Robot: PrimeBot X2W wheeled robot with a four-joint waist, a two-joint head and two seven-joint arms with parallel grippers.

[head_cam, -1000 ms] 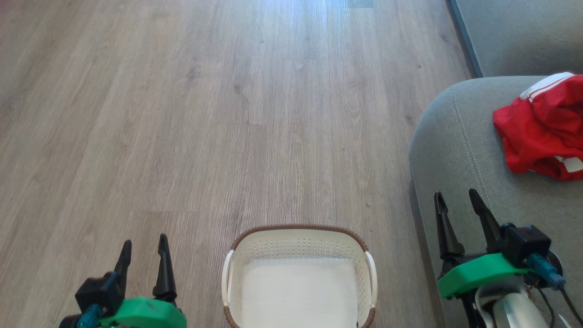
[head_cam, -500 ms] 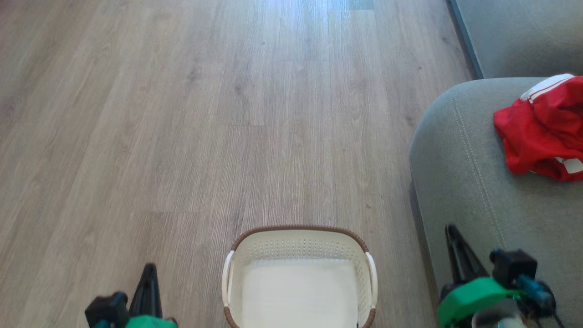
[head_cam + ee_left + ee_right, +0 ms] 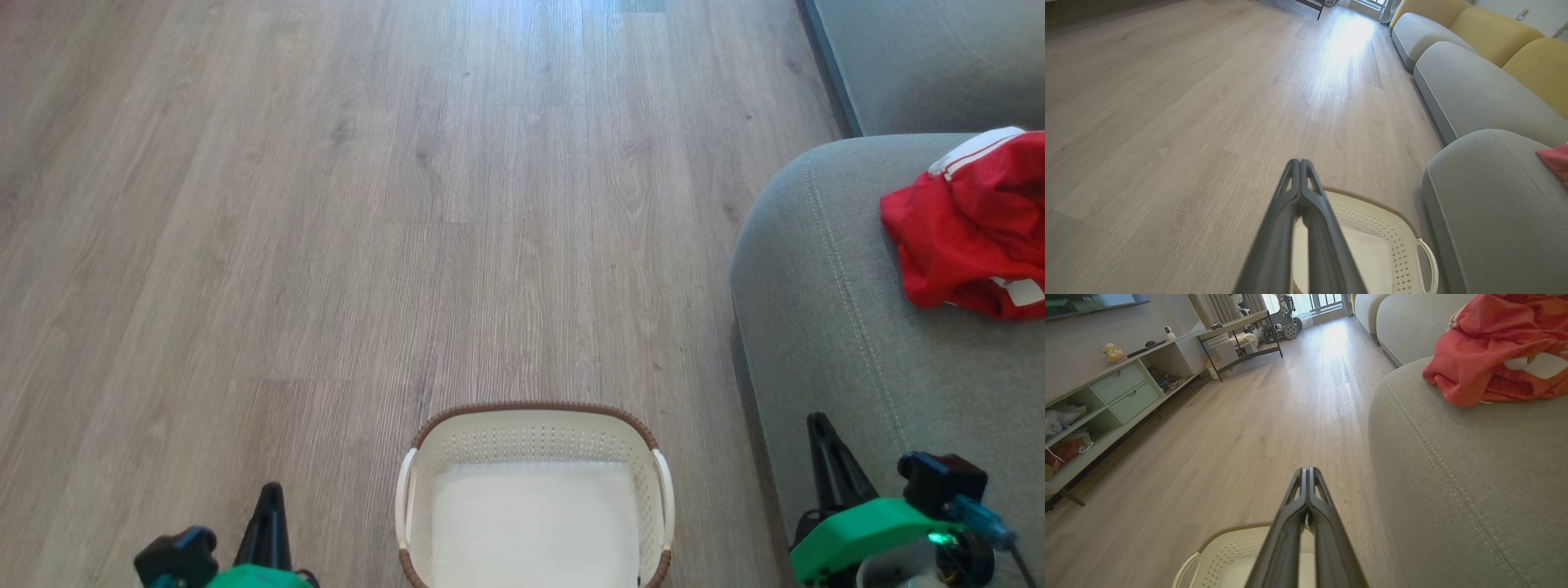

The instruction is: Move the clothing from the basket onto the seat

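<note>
**Red clothing [image 3: 967,237] heaped on seat [image 3: 833,343], right of basket [image 3: 535,408]**

Lies crumpled beyond and right of basket, white-banded edge turned away from it. Cannot tell long axis, cut at picture edge. Left end effector [image 3: 269,490] and right end effector [image 3: 819,425] flank basket, pinched together, empty.

I saw bright red clothing [image 3: 963,237] with white bands, a cream basket [image 3: 531,441] rimmed brown, a grey-green seat [image 3: 833,327], a pale wood-grain floor [image 3: 326,245].
</note>
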